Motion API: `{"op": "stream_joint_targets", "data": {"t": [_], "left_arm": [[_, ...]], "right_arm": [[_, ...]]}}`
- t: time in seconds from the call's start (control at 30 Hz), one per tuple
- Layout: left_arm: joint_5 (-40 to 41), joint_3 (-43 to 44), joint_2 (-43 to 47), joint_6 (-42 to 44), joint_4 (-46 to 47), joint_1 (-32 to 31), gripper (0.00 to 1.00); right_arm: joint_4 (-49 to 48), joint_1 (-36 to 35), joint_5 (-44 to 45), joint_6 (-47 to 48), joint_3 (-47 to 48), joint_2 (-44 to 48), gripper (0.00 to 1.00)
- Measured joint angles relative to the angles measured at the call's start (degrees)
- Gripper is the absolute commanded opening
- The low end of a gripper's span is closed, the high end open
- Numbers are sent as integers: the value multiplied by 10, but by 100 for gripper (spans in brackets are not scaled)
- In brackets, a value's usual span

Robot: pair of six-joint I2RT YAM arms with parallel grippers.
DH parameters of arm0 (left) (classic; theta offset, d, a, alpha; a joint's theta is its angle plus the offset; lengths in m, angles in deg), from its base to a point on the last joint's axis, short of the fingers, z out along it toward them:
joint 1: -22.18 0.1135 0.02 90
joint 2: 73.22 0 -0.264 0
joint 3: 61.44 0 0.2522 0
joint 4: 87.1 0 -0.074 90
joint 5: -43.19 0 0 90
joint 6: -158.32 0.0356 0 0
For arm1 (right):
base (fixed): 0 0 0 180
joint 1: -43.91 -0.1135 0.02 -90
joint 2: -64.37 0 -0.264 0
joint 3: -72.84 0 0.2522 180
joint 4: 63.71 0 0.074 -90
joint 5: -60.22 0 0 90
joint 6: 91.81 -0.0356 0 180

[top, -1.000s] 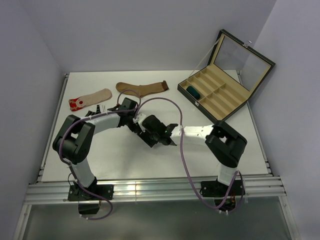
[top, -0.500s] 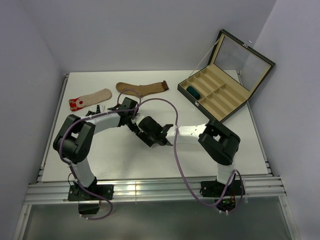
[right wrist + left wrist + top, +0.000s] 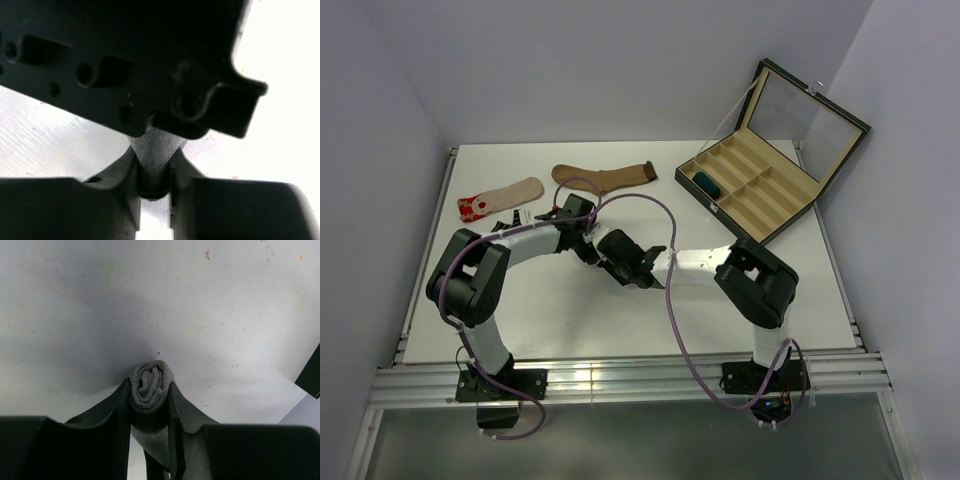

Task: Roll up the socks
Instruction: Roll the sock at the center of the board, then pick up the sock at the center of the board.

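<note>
Two grippers, one rolled sock [image 3: 150, 377], mid-table [image 3: 800, 280].
The left gripper [image 3: 149, 395] clamps the dark roll end-on. The right gripper [image 3: 154, 167] pinches its fabric from opposite, so the roll seems to lie lengthwise between them.

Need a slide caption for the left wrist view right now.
Left gripper clamped on a rolled grey sock, its spiral end facing the camera, white table behind.
</note>
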Motion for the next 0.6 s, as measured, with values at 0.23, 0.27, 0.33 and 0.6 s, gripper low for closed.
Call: {"op": "stream_joint_targets", "data": {"t": [0.23,0.27,0.33,0.6], "left_arm": [[10,22,9,18,-48,5,61],[17,29,14,25,-64,9,64],[29,50,29,37,-94,28,70],[106,123,144,90,-124,122,89]], "right_arm": [[-7,11,-34,3,-28,30,0],[-3,12,-37,3,-34,37,0],[14,12,-42,5,-45,56,0],[77,38,-48,35,-47,168,0]]}}
